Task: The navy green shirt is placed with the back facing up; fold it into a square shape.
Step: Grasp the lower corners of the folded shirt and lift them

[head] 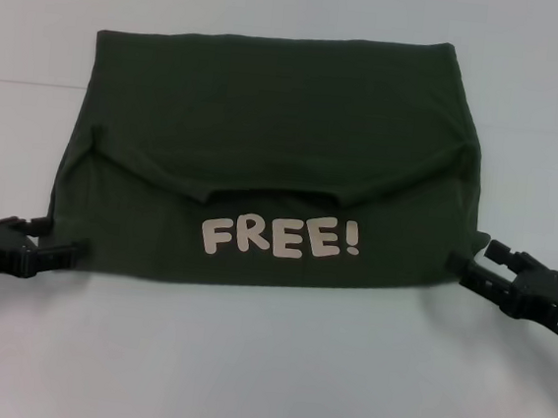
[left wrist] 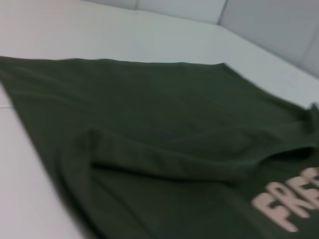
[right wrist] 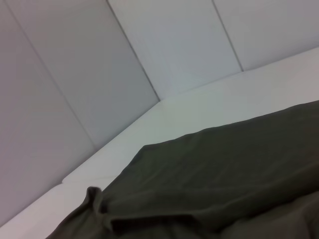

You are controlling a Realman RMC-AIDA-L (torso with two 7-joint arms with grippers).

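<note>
The dark green shirt [head: 275, 149] lies flat on the white table, partly folded into a wide rectangle. A flap is folded down over its middle, and below it the near part shows the pale print "FREE!" [head: 281, 239]. My left gripper [head: 79, 248] is at the shirt's near left corner, its tip at the fabric edge. My right gripper [head: 465, 267] is at the near right corner, also at the edge. The left wrist view shows the shirt [left wrist: 164, 144] with the fold and part of the print. The right wrist view shows the shirt's edge [right wrist: 224, 169].
The white table [head: 264, 366] runs all around the shirt, with bare surface in front of it. Pale wall panels [right wrist: 75, 89] stand behind the table's far edge.
</note>
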